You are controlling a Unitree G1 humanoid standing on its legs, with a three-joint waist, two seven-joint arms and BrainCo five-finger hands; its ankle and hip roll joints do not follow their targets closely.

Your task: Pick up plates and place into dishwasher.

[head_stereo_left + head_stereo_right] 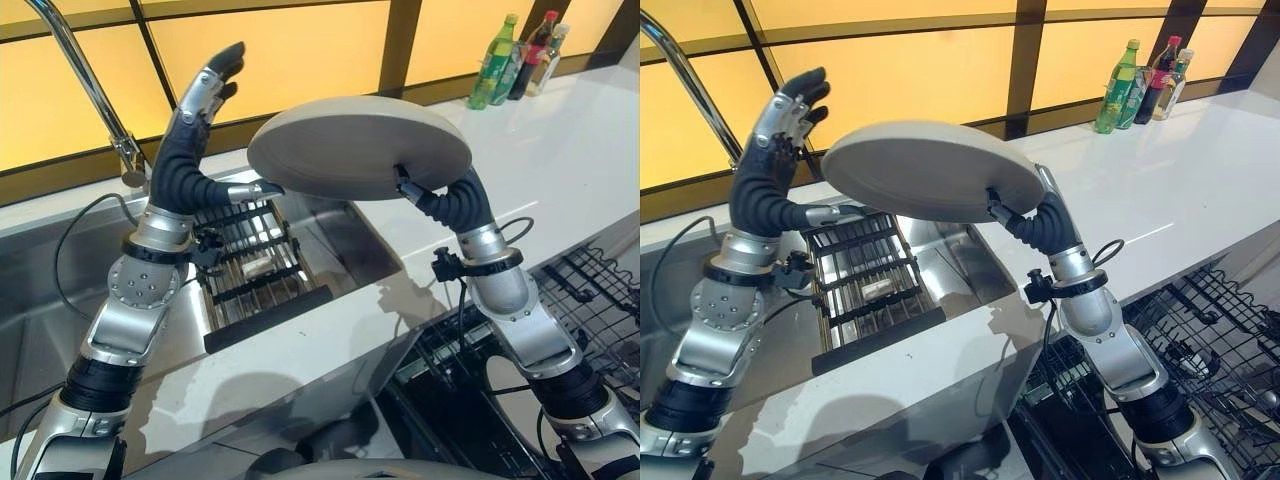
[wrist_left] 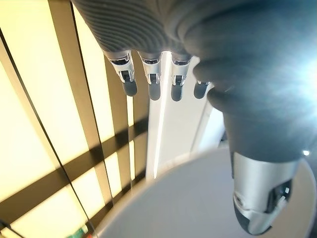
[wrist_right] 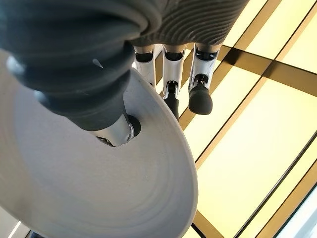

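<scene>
plate [image 1: 358, 147] up in the air over the sink [image 1: 330, 235], upper face toward the head camera, tilted slightly. right hand [image 1: 1025, 215] clamped on its rim, thumb pressed to one face, fingers behind the other. left hand [image 1: 205, 100] raised beside the plate's left edge, fingers straight and relaxed, holding nothing. dish rack [image 1: 250, 265] in the sink below. dishwasher rack [image 1: 1200, 345] pulled out at lower right. bottles [image 1: 520, 55] far back on the counter [image 1: 560, 150].
</scene>
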